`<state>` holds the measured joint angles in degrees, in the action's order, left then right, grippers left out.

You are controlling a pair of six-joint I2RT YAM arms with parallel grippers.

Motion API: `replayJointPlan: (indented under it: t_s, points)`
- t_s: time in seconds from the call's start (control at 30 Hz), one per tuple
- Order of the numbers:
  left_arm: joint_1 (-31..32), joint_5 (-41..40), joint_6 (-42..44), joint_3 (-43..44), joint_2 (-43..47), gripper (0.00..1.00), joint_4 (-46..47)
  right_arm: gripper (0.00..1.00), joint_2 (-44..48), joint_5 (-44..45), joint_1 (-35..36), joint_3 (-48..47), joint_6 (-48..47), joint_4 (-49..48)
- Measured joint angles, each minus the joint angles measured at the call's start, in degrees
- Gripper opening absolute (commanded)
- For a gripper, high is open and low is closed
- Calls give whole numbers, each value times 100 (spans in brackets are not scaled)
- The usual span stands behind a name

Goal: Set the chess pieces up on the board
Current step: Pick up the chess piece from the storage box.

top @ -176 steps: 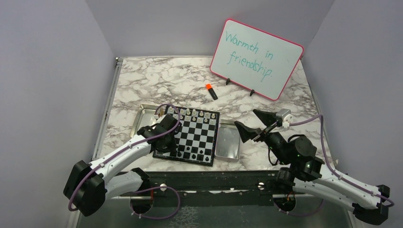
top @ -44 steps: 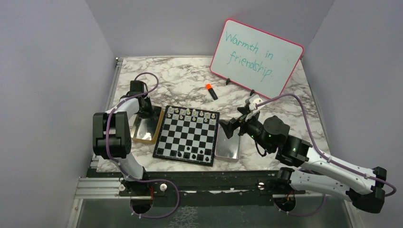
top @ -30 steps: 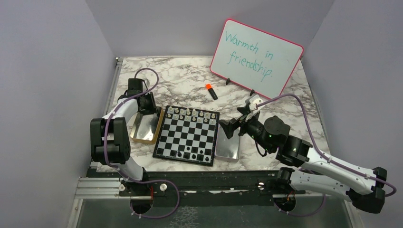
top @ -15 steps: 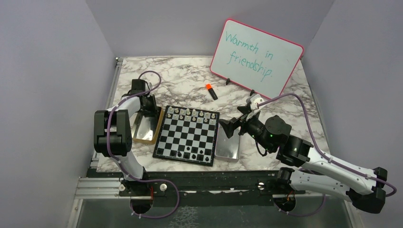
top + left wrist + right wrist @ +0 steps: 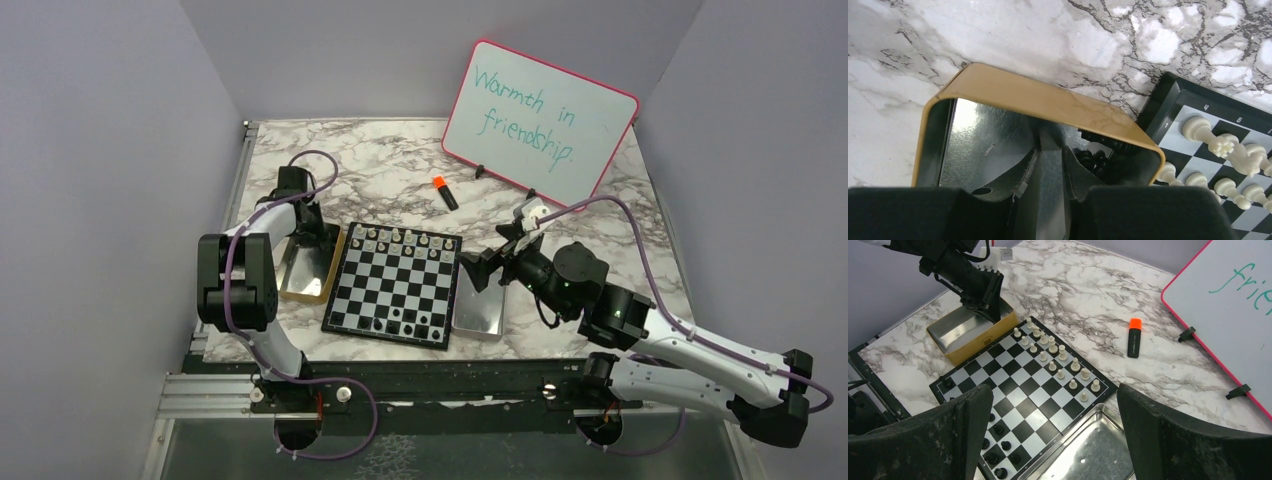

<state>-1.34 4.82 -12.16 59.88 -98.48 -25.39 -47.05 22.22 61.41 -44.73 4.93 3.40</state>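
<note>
Presently poising narrow-jawed left gripper (image 5: 1052, 150) inside gold tray (image 5: 1048, 102), beside black chess pieces (image 5: 1088, 159), for pickup; holding right gripper (image 5: 1054, 395) wide open.

R gripper (image 5: 1054, 392) wide open over silver tray; pale pcs (image 5: 1053, 357) far rows; L gripper (image 5: 987, 305) in gold tray (image 5: 968, 347).

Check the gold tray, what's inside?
Inside the gold tray: shiny bare floor, a few black chess pieces bunched in the corner by the board, and the left gripper, jaws narrowly apart. The gripper's body covers the rest.
</note>
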Motion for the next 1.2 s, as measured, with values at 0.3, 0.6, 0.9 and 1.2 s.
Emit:
replayJointPlan:
  t_s: [0.3, 0.6, 0.9, 1.2]
  points:
    - [17, 354, -131, 28, 590, 31, -131, 100, 120, -7, 0, 0, 2, 2]
    - [-96, 1047, -188, 33, 649, 31, -173, 100, 66, -48, 0, 0, 39, 7]
    - [-94, 1143, -146, 11, 308, 31, -175, 100, -9, -83, 0, -2, 70, 4]
    - [-94, 940, -37, -22, 219, 25, -181, 100, -20, -92, 0, -2, 98, -2]
